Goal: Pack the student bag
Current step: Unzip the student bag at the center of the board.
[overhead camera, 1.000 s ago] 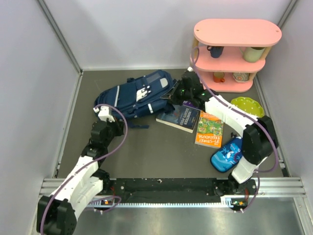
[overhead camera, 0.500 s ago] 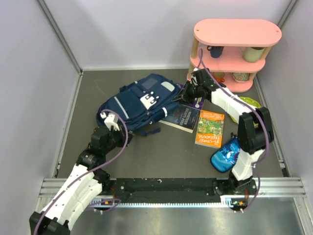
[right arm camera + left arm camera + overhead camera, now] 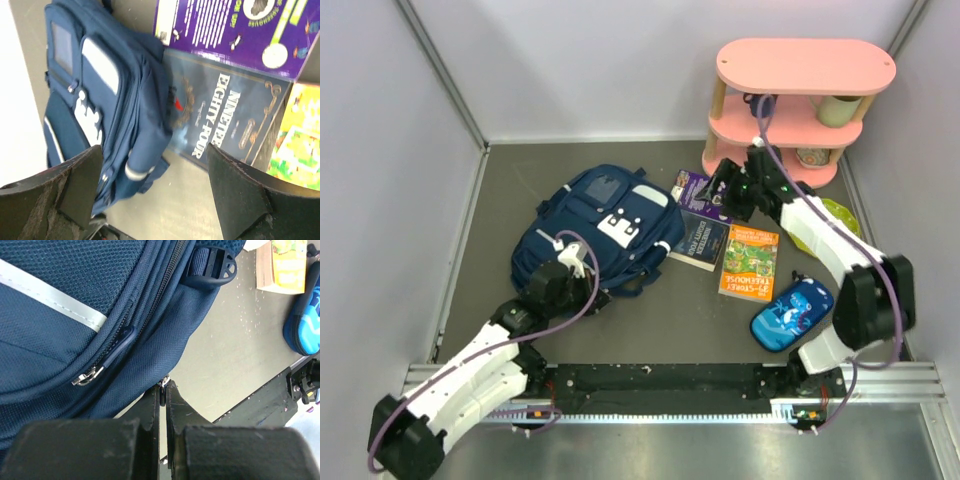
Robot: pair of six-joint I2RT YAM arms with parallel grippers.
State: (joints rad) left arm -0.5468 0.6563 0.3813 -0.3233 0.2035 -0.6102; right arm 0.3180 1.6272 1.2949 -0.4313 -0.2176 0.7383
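The student bag [image 3: 605, 225], navy with white trims, lies flat on the grey table left of centre. My left gripper [image 3: 584, 286] is at its near edge. In the left wrist view that gripper [image 3: 163, 390] is shut on a small metal zipper pull at the student bag's [image 3: 75, 300] lower seam. Another zipper pull [image 3: 85, 377] hangs free beside it. My right gripper [image 3: 725, 186] hovers open above the books, right of the bag. In the right wrist view nothing sits between its fingers [image 3: 80, 185], and the student bag [image 3: 100, 105] lies to their left.
Three books lie right of the bag: a purple one [image 3: 693, 186], a dark blue one [image 3: 700, 240] and an orange-green one [image 3: 748, 263]. A blue pencil case [image 3: 792, 313] sits near right. A pink shelf [image 3: 790, 110] with cups stands at back right, with a green plate [image 3: 830, 220] nearby.
The bag slid toward the near left and turned, with my left gripper still on it. My right gripper let go of the bag's far end, opened and moved right.
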